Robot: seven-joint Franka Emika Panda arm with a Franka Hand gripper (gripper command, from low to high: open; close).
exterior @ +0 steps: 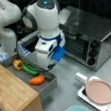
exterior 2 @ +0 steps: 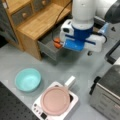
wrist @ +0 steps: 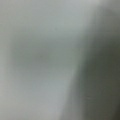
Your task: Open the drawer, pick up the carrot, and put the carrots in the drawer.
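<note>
Orange carrot [exterior: 37, 80] in grey drawer [exterior: 49, 85], beside green vegetable [exterior: 29, 70] and yellow pepper [exterior: 18, 64].

no text, label, brand, number or sign can be read in any of the views; the knobs on the oven [exterior: 92, 51] and the small controls at the edge of the white tray [exterior 2: 40, 111] carry no marks that can be made out, and the wrist view shows only a plain grey blur
</note>
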